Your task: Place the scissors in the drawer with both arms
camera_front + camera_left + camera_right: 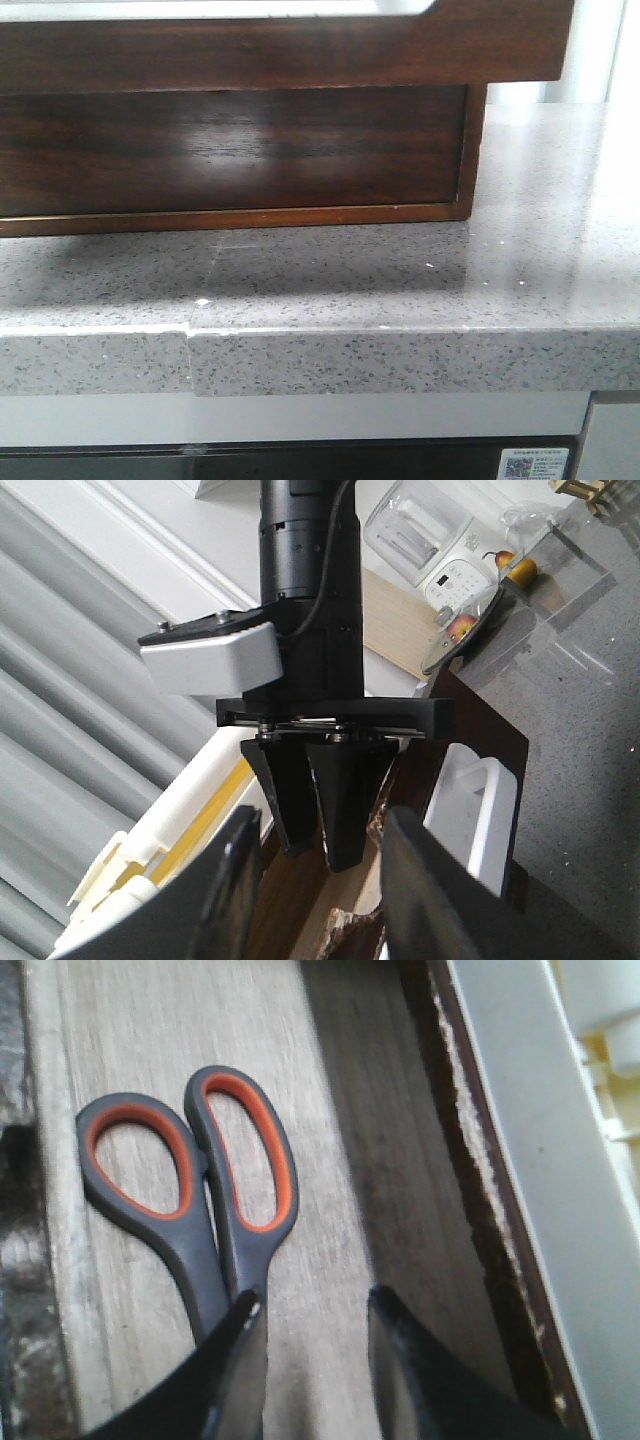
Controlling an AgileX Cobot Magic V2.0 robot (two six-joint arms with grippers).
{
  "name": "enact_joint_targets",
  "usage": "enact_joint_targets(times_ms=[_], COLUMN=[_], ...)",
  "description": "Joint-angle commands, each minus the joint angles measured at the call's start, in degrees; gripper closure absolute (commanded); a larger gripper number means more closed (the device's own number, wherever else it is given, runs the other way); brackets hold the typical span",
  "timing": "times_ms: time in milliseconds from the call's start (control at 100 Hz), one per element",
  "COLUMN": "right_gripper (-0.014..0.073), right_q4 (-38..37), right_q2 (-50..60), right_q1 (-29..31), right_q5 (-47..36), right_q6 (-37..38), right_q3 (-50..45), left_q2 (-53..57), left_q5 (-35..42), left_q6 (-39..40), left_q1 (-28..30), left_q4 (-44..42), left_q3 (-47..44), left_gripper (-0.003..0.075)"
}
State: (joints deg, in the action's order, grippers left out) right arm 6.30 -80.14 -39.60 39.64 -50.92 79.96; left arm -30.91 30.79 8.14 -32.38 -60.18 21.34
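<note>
The right tool point(310, 1360) stands with its two dark, tapered fingers point(235, 1370) parted and nothing clamped between them. Just beyond those tips lie the scissors point(195, 1195), flat on the pale, matte wood floor of the drawer point(330, 1090); their shanks run under one finger, hiding the blades. The handles are smooth grey plastic, two long oval loops lined with orange. To the far side a dark chipped wall edges the floor, with a white rim past it.

The left tool point(315, 900) is likewise parted and empty, its black glossy fingers framing the other arm's tool, which hangs closed-looking above the drawer's brown wood.

Further off (front view), the drawer's glossy dark wood-grain front juts over the speckled grey stone counter point(400, 290).
</note>
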Motion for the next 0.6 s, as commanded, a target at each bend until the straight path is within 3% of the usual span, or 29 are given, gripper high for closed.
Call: enact_joint_targets(times_ms=[0, 60, 170, 310, 420, 590], right_gripper=[0.0558, 0.0663, 0.0654, 0.0654, 0.0652, 0.0634], right_q4=[-0.1, -0.1, -0.1, -0.1, -0.1, 0.1], right_q2=[4.1, 5.4, 8.1, 11.9, 14.4, 19.9], right_q1=[0.0, 0.0, 0.0, 0.0, 0.2, 0.2], right_q5=[-3.0, -2.8, -1.5, 4.0, 9.8, 7.8], right_q6=[3.0, 3.5, 6.1, 13.5, 15.2, 16.0], right_q3=[2.0, 2.0, 2.0, 2.0, 1.3, -4.4], left_q2=[0.9, 2.3, 5.0, 9.6, 13.7, 21.4], left_q5=[1.8, 1.5, 1.1, -2.1, -5.9, -8.9], left_q6=[1.8, 4.4, 9.6, 15.1, 22.5, 24.5], left_q1=[-0.3, -0.3, -0.3, -0.3, -0.3, -0.3], left_q4=[2.7, 2.7, 2.4, 2.4, 2.4, 2.5], left_q3=[1.6, 1.6, 1.6, 1.4, 0.9, -2.9], left_gripper=[0.0547, 0.0626, 0.0744, 0.0742, 0.0742, 0.0742])
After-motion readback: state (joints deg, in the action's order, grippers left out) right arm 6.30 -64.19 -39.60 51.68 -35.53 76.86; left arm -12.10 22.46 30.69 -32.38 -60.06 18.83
